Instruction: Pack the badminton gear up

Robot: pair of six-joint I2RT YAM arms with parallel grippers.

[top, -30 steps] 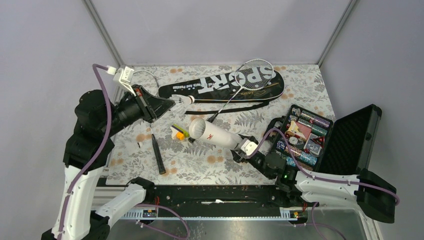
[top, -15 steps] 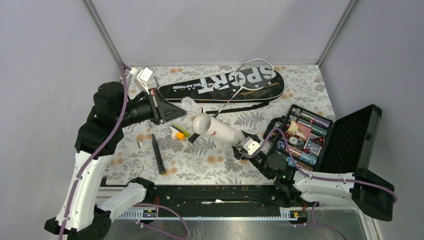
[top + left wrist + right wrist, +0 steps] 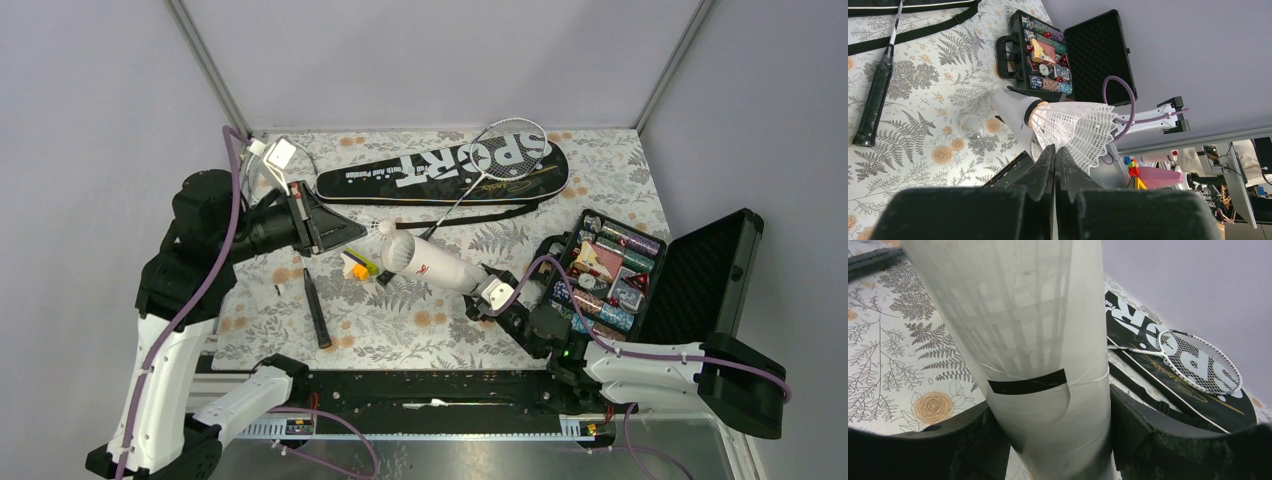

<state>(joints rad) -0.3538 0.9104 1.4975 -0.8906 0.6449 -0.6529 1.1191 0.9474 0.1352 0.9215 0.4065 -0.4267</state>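
My left gripper (image 3: 348, 233) is shut on the skirt of a white plastic shuttlecock (image 3: 377, 228), holding it just left of the open mouth of the long white tube (image 3: 432, 265). In the left wrist view the shuttlecock (image 3: 1074, 127) has its cork end at the tube (image 3: 1009, 106), with the gripper (image 3: 1054, 150) pinching the skirt. My right gripper (image 3: 480, 291) is shut on the tube's lower end, as the right wrist view shows (image 3: 1050, 440). The black "SPORT" bag (image 3: 450, 170) lies at the back with a white racket (image 3: 512, 150) on it.
An open black hard case (image 3: 700, 280) of colourful foil-wrapped items stands at the right. A black handle-like stick (image 3: 316, 308) and a small yellow and orange object (image 3: 357, 265) lie on the floral cloth left of the tube. The bag's black strap (image 3: 480, 215) lies behind the tube.
My left gripper has carried the shuttlecock from beside the bag forward and right to the tube's mouth. My right gripper has shifted the tube a little.
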